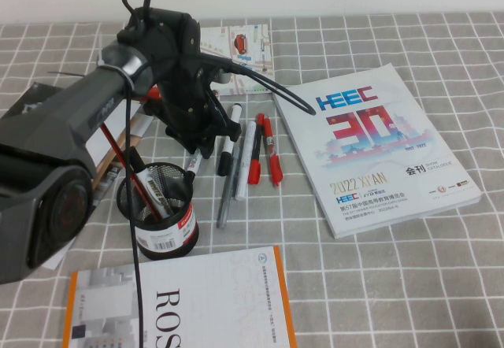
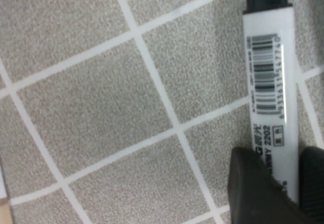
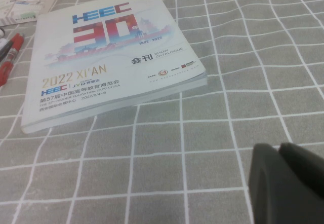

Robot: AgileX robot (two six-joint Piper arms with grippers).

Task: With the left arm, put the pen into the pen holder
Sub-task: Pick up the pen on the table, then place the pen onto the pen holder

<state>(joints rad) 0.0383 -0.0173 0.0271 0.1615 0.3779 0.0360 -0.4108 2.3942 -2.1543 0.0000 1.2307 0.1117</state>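
Pen holder is not the largest item, but logged first as target: black mesh cup with a white barcode sticker, standing on the grey checked cloth left of centre, a black-capped white marker and a thin red stick leaning inside.

Largest on the table: HEEC catalogue, lying flat on the right, well apart from the cup. Same catalogue fills the upper part of the right wrist view. An orange-edged book lies at the near edge, just in front of the cup. A small map leaflet sits at the far side.

Left gripper is down at the table, just beyond the cup, at the left end of the pen row. In the left wrist view its dark fingers sit on either side of the pen, a white barrel with barcode and black end plug, lying on the cloth; fingers pinched against the barrel.

Beside it in the row: a black-capped marker, a slim grey pen, two red-capped pens.

Right gripper hovers over bare cloth near the catalogue; fingers closed and empty.
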